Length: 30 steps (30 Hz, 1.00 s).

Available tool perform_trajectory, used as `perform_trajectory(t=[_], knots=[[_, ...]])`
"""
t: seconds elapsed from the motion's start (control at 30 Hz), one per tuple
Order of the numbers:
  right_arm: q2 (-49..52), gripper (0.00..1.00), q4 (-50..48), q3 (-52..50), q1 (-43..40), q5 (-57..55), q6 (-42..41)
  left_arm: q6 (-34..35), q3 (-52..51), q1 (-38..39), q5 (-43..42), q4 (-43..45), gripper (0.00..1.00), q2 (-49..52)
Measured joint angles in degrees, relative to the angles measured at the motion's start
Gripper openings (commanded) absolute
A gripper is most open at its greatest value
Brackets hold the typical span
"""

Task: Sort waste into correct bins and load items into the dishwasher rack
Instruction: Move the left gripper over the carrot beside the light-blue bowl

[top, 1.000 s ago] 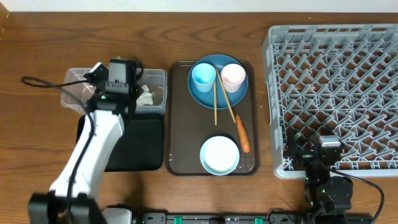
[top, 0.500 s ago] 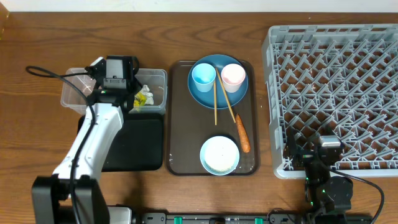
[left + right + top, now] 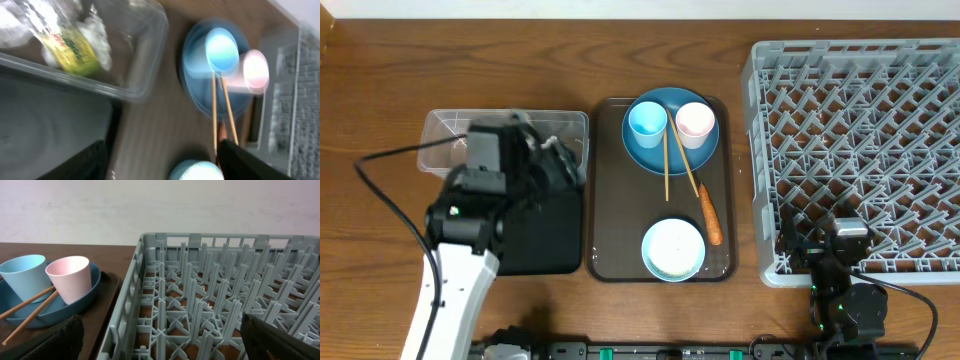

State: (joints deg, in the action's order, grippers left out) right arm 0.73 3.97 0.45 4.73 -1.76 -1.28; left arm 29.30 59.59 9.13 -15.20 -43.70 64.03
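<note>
My left gripper [image 3: 565, 168] hovers open and empty over the near right corner of the clear tub [image 3: 505, 135], beside the black tray [image 3: 535, 235]. In the tub lie the white tissue [image 3: 97, 35] and the yellow-green wrapper [image 3: 75, 47]. On the brown tray, the dark blue plate [image 3: 665, 140] carries the light blue cup [image 3: 647, 120] and the pink cup [image 3: 695, 122], with the chopsticks [image 3: 672, 165] leaning off it. The carrot [image 3: 709, 215] lies beside the pale blue bowl [image 3: 673, 249]. My right gripper [image 3: 160, 345] stands open over the near left corner of the grey dishwasher rack [image 3: 860, 140].
The brown serving tray [image 3: 610, 200] sits between the two bins and the rack. A black cable [image 3: 385, 160] loops over the table left of the tub. The left wrist view is blurred by motion.
My left gripper opened and dropped the wrapper into the clear tub beside the tissue, then swung back and to the right. The right arm has stayed still.
</note>
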Motion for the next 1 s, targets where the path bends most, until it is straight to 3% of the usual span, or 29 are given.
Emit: perform_trajectory(t=[0.5,1.0], knots=[[0.00,0.99,0.02,0.00,0.00,0.02,0.00,-3.89,0.00,14.99,-0.94,-11.78,0.73,2.43],[0.00,0.99,0.02,0.00,0.00,0.02,0.00,-2.03,0.00,22.29,3.26,-12.24,0.74,13.53]])
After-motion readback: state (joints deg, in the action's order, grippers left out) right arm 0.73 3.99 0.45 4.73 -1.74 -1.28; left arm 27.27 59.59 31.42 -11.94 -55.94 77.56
